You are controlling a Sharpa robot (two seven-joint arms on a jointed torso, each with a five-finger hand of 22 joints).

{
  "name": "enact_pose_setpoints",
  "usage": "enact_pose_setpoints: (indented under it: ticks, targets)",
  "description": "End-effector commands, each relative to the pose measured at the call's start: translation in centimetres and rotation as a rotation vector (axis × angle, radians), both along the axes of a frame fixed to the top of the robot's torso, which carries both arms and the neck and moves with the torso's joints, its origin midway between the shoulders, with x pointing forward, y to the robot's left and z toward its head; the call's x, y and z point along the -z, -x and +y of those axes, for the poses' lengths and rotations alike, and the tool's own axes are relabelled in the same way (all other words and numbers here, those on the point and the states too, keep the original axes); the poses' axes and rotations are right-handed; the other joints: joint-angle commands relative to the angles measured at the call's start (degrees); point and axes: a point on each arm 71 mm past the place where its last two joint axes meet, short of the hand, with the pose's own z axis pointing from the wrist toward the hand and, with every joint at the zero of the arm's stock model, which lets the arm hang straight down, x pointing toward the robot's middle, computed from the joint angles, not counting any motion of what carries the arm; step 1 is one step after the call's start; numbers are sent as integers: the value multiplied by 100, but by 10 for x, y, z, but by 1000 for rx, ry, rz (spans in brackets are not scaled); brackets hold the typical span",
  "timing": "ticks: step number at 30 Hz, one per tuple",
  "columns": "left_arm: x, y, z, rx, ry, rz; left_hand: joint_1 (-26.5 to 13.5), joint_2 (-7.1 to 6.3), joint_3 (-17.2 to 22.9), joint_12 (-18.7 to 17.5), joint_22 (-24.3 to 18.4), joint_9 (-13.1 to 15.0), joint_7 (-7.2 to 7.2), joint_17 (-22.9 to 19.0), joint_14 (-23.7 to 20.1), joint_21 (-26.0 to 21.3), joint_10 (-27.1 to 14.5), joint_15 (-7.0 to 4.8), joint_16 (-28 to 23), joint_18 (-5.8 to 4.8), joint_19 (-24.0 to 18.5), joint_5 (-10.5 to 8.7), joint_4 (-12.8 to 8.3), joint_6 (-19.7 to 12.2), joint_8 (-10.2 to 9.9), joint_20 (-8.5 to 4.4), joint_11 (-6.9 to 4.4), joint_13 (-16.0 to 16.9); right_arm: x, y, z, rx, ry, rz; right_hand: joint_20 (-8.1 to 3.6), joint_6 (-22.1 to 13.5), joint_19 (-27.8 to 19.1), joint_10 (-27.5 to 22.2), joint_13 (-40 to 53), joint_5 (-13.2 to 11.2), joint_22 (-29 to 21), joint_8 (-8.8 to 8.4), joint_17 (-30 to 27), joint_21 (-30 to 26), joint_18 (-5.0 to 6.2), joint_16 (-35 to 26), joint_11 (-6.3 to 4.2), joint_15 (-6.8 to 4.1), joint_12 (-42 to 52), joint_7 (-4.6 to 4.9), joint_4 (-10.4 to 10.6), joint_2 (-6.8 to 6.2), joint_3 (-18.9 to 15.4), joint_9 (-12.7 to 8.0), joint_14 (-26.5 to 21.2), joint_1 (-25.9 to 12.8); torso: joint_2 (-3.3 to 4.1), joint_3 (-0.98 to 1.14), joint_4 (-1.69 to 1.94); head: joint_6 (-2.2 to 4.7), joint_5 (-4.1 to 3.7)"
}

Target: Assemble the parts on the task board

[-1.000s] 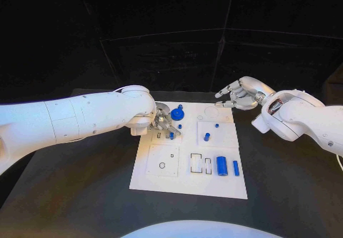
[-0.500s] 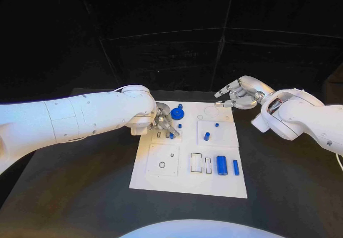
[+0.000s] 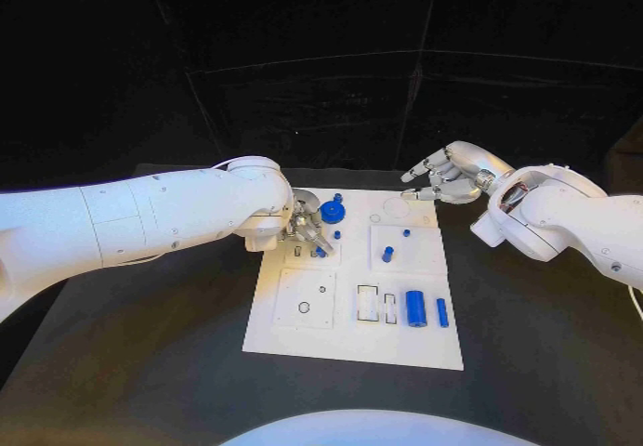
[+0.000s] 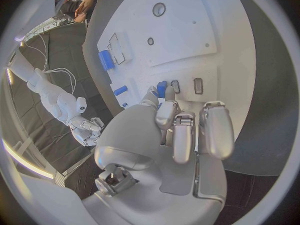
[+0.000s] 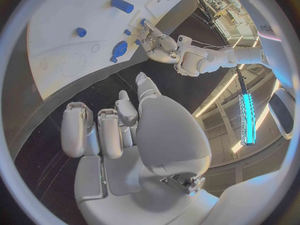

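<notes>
A white task board (image 3: 351,344) lies in the middle of a black table (image 3: 134,372), its long axis running away from the robot. At the board's far left corner, the left hand (image 3: 306,229) reaches down onto the board with its fingers curled together around a small blue peg (image 3: 319,251). In the left wrist view the fingertips (image 4: 167,114) close over the top of this peg (image 4: 161,89), beside two small slots in the board; it looks pinched, though the contact itself is partly hidden. The peg appears to stand roughly upright, its long axis pointing up out of the board. Just right of that hand, a round blue knob (image 3: 333,216) stands near the board's far edge. Further right, around the middle of the board's far half, a short blue peg (image 3: 387,255) stands upright. On the right side of the board's near half, a thick blue cylinder (image 3: 415,309) and a thin blue pin (image 3: 442,314) lie flat side by side, both with their long axes pointing away from the robot. These parts look like small, light, rigid plastic with smooth sides, likely to slip or roll, so a fingertip pinch across the middle of each would suit best. Beyond the board's far right corner, the right hand (image 3: 451,177) hovers above the table, fingers loosely spread and holding nothing.
</notes>
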Motion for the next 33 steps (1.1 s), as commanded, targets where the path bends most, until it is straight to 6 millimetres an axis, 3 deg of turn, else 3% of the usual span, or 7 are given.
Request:
enact_pose_setpoints:
  ticks: [1, 3, 4, 6, 10, 24, 33]
  targets:
    - [1, 1, 3, -20, 9, -12, -158, -144, 1127, -31, -38, 26, -4, 1509, 595, -42, 8, 11, 18, -31, -14, 30, -837, 7, -17, -27, -1, -3, -1, 0, 1, -11, 9, 0, 9, 38, -22, -5, 6, 29, 3, 25, 119, -27, 59, -17, -1, -25, 24, -1, 6, 60, -27, 4, 280, 8, -2, 2, 6, -7, 5]
    - [1, 1, 5, -30, 16, -20, -273, -229, 1366, -34, -41, 40, 32, 1509, 595, -48, 14, 13, 18, -31, -13, 24, -873, 14, -9, -21, -24, -7, -1, 0, 1, -12, 11, 0, 9, 38, -22, -5, 6, 29, 3, 25, 119, -27, 59, -17, -1, -25, 24, -1, 6, 60, -27, 4, 280, 8, 1, 7, 7, -6, 0]
    - [0, 1, 7, -40, 23, -28, -841, -585, 2467, -30, -39, 114, 3, 1509, 595, -63, 49, 67, 18, -41, -7, 8, -971, 20, 36, -3, -20, -12, -1, 0, 1, -12, 12, -1, 9, 38, -22, -5, 6, 29, 3, 25, 119, -27, 59, -17, -1, -25, 24, -1, 6, 60, -27, 4, 280, 8, 3, 8, 8, -7, -3]
    - [-1, 2, 10, -59, 40, -40, -1086, -785, 2963, -23, -60, 182, 31, 1509, 595, -86, 64, 12, 18, -29, -12, -5, -1022, 28, 100, 4, -16, -13, -1, 0, 1, -12, 13, -1, 9, 38, -22, -5, 6, 29, 3, 25, 119, -27, 59, -17, -1, -25, 24, -1, 6, 60, -27, 4, 280, 8, 1, 2, 10, -8, -12]
    - [-3, 3, 18, -113, 81, -69, -1356, -965, 3495, -13, -74, 285, 15, 1509, 595, -106, 85, 6, 18, -21, -9, -22, -1041, 24, 201, -11, -13, -22, -1, -1, 0, -10, 15, -1, 9, 38, -22, -5, 6, 29, 3, 25, 119, -27, 59, -17, -1, -25, 24, -1, 6, 60, -27, 4, 280, 8, -3, -14, 19, -17, -11]
    - [7, 15, 34, -214, 149, -116, -1487, -1052, 3697, -12, -81, 344, -9, 1509, 595, -117, 93, -10, 18, -21, -7, -32, -1021, 41, 268, -13, -9, -33, 0, -1, -4, -2, 19, -3, 8, 41, -29, -12, -7, 35, -9, 26, 99, -34, 61, -29, -3, -26, 14, -2, 2, 70, -25, 4, 276, 21, -8, -10, 65, -40, -15]
    - [21, 18, 36, -229, 142, -96, -1495, -1056, 3713, -8, -84, 349, -10, 1509, 595, -120, 96, -11, 18, -20, -8, -33, -1018, 41, 273, -14, -11, -29, -1, -1, -5, -2, 22, -5, 8, 41, -29, -12, -7, 35, -9, 26, 99, -34, 61, -29, -3, -26, 14, -2, 2, 70, -25, 4, 276, 21, 2, 4, 37, -10, 9]
